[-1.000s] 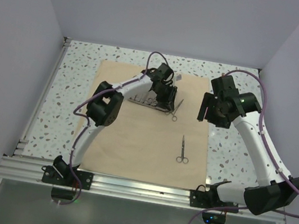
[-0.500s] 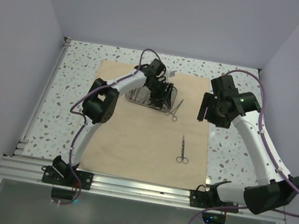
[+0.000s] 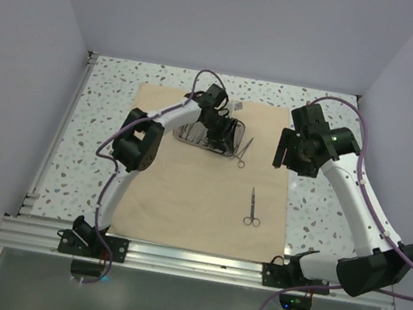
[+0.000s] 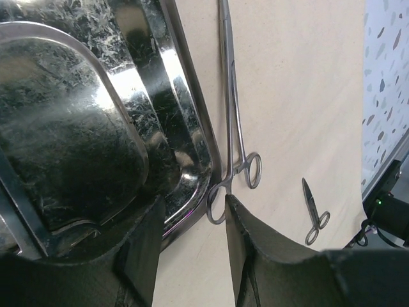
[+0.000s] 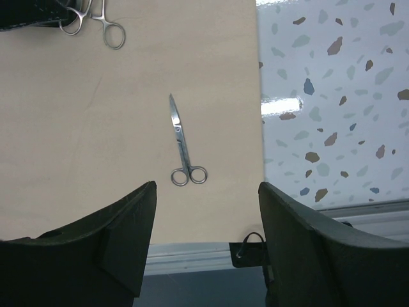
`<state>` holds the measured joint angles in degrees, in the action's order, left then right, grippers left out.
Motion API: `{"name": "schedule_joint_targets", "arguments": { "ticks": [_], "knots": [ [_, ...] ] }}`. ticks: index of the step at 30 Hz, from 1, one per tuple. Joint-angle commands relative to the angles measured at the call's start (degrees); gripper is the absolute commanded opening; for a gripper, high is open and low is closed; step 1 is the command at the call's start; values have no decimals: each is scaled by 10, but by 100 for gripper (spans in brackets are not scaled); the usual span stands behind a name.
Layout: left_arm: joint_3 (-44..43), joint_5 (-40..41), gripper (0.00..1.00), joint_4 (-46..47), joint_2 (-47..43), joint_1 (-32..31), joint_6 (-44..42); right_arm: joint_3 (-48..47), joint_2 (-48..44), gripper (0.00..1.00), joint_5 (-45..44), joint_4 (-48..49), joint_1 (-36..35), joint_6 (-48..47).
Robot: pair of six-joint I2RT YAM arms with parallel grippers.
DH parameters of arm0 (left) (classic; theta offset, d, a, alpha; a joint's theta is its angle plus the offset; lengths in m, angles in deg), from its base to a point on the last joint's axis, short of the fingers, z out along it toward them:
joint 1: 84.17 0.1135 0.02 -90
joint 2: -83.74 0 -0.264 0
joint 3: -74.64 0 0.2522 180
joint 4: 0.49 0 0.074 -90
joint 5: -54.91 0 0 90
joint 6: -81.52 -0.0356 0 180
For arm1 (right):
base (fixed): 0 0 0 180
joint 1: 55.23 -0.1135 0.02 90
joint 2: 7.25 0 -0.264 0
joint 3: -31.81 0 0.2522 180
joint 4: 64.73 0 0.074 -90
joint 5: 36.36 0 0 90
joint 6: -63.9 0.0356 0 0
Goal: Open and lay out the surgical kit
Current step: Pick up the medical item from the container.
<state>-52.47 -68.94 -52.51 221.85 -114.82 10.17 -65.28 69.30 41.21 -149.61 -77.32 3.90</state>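
Since the earlier frame, the left gripper [image 4: 193, 208] has shifted a little to the left over the steel tray [image 4: 192, 137], and its wrist has moved to the left with it. The right arm, the forceps and the scissors lie as they did.

The beige cloth wrap [image 3: 185, 191] is spread flat on the speckled surface [image 3: 101, 123]. The tray sits on the far middle part of the cloth. The left gripper hangs low at the tray's right end with its jaws parted and nothing between them. In the left wrist view the tray's rim and one ring of the forceps [image 4: 231, 96] show through the gap. The forceps lie on the cloth just beside the tray's right rim, with the ring handles toward the near side. What the tray holds cannot be made out under the arm.

The scissors [image 5: 182, 147] lie alone on the cloth, nearer the arm bases and close to the right edge, with the rings toward the near side. The right gripper [image 5: 208, 192] hovers above the cloth's right edge with its jaws spread wide and empty.
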Motion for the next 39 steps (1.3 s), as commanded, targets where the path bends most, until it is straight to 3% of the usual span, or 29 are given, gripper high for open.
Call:
{"name": "schedule_joint_targets", "arguments": {
  "ticks": [1, 11, 14, 15, 17, 25, 39],
  "knots": [
    [18, -9, 47, -40, 9, -15, -25, -1, -3, 68, 5, 8, 1, 1],
    [16, -15, 39, -40, 12, -24, -29, 9, -9, 68, 3, 7, 2, 1],
    [18, -10, 23, -35, 17, -24, -24, 7, -9, 68, 2, 8, 1, 1],
    [18, -11, 11, -33, 21, -24, -20, 6, -9, 68, 2, 8, 2, 1],
    [16, -13, 0, -26, 25, -24, -15, 5, -9, 68, 2, 8, 1, 1],
    [9, -16, 0, -6, 9, -24, 5, 9, -13, 67, 2, 6, 2, 1],
    [78, 69, 0, 87, -150, -23, 90, -27, 11, 66, -35, -41, 2, 22]
  ]
}}
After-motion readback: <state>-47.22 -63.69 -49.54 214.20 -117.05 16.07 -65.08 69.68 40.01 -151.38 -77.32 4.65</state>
